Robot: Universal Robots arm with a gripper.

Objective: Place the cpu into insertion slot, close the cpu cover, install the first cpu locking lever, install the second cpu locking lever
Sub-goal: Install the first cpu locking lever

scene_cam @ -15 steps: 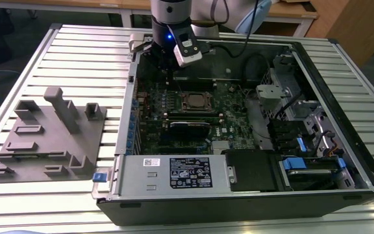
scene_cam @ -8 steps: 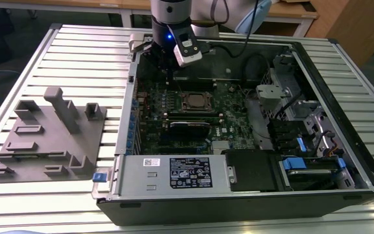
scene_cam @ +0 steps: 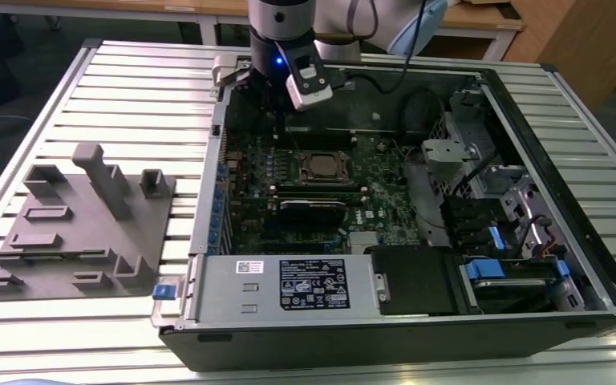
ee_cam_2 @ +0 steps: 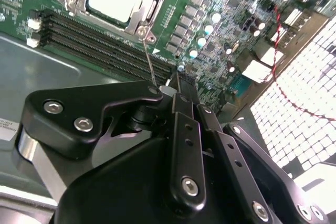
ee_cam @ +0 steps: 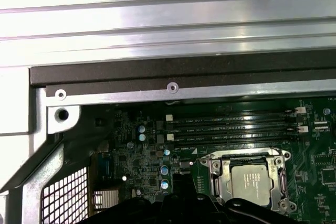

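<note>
An open black computer case (scene_cam: 581, 208) lies on a slatted metal table (scene_cam: 137, 88), with a labelled silver power supply (scene_cam: 233, 289) inside, long black memory slots (ee_cam: 231, 127) on its green board (scene_cam: 385, 210), and a grey moulded holder (scene_cam: 73, 233) beside it toward the exterior view's left.

Lab workshop, slatted metal bench (scene_cam: 126, 88), opened computer (scene_cam: 394, 341)

There's the arm (scene_cam: 279, 20): a smooth silver-grey tube running into a black wrist, with one small blue light (scene_cam: 277, 59) glowing on it. A pale grey camera box (scene_cam: 310, 84) is bolted alongside, and a light-blue joint cap (scene_cam: 413, 32) sits further up. In the second wrist view, the gripper (ee_cam_2: 178, 87) is all matte black linkage bars dotted with silver hex screws (ee_cam_2: 189, 184).
</note>
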